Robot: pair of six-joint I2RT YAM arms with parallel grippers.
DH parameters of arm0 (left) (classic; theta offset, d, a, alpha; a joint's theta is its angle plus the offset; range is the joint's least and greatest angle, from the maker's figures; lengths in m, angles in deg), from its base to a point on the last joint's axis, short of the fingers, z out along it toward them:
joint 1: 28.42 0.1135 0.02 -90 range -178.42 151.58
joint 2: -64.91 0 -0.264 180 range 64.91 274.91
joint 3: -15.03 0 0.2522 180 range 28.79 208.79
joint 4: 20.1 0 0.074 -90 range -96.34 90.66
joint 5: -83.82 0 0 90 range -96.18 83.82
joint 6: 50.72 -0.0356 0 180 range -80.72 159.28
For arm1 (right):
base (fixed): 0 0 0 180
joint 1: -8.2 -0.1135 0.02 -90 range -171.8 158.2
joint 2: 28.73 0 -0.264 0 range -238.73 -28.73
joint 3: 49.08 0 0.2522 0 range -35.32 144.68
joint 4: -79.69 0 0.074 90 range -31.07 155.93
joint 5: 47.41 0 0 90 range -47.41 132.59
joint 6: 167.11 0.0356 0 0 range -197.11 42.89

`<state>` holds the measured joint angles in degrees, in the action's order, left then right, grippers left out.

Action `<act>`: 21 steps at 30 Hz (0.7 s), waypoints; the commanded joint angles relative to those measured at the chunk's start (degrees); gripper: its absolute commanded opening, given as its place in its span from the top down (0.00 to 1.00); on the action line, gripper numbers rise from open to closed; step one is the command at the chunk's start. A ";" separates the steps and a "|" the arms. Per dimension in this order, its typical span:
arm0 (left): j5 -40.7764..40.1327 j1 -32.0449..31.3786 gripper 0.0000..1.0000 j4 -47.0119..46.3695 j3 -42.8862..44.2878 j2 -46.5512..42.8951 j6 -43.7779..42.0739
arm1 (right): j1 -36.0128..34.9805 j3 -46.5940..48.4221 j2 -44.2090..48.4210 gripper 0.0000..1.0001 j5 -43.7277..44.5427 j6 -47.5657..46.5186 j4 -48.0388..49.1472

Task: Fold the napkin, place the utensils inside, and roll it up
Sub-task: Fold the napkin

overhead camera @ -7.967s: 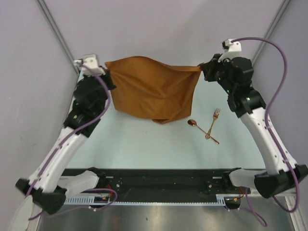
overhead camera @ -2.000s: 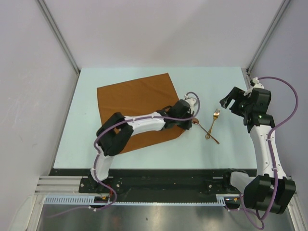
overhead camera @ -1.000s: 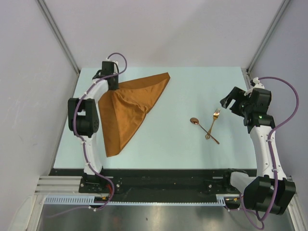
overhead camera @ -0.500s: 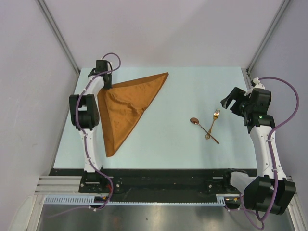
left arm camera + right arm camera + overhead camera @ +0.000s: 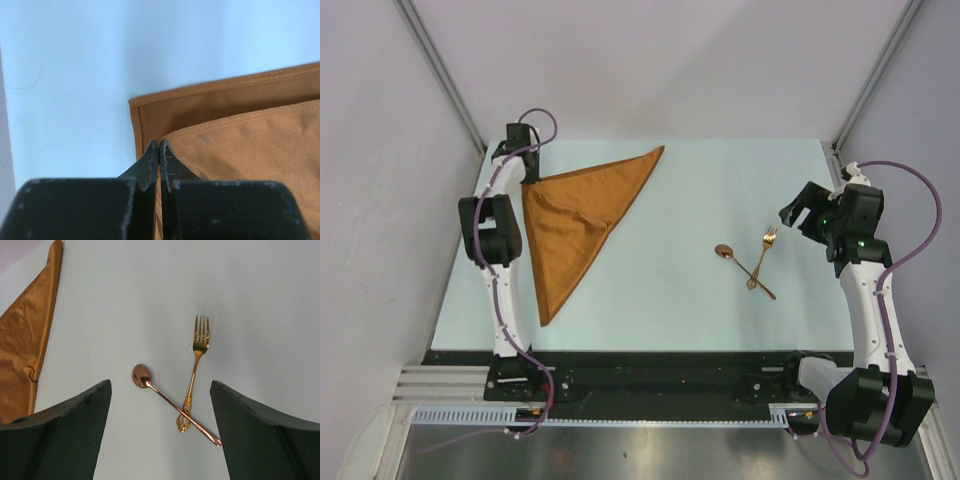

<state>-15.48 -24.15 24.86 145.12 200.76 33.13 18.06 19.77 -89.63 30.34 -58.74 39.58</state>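
The rust-orange napkin [image 5: 570,215] lies on the table's left side, folded into a triangle with one point toward the back middle and one toward the front. My left gripper [image 5: 527,172] is at the triangle's far-left corner, shut on the top layer's corner [image 5: 240,145], which sits just inside the lower layer's corner. The utensils lie crossed right of centre: a copper spoon [image 5: 725,252] [image 5: 141,376] and a gold fork [image 5: 763,255] [image 5: 200,340]. My right gripper [image 5: 798,215] hovers open to their right, holding nothing; the right wrist view frames both between its fingers.
The pale blue table [image 5: 720,180] ends at a metal frame post on the left [image 5: 470,130] and another on the right [image 5: 865,100]. The napkin's edge [image 5: 25,350] shows at the left of the right wrist view.
My left gripper has carried the napkin corner further to the back left, and the cloth has settled from a rumpled fold into a flat triangle. The right arm has moved lower and its gripper has opened; the utensils have not moved.
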 commanded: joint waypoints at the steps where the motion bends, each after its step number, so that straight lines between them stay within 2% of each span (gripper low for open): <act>1: 0.07 1.09 1.00 0.44 4.68 1.78 -1.84 | 0.33 2.39 1.75 0.15 0.91 0.00 -0.72; 13: 0.07 1.44 1.00 3.25 12.33 6.09 -3.60 | 0.33 2.30 1.75 0.15 1.35 0.61 -1.16; 21: -0.01 1.62 1.00 3.43 13.48 7.15 -5.01 | 0.24 2.22 1.49 0.15 1.53 0.79 -1.34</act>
<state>-15.29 -23.23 27.85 155.15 207.12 30.09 18.06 19.77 -89.13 31.23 -58.50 38.27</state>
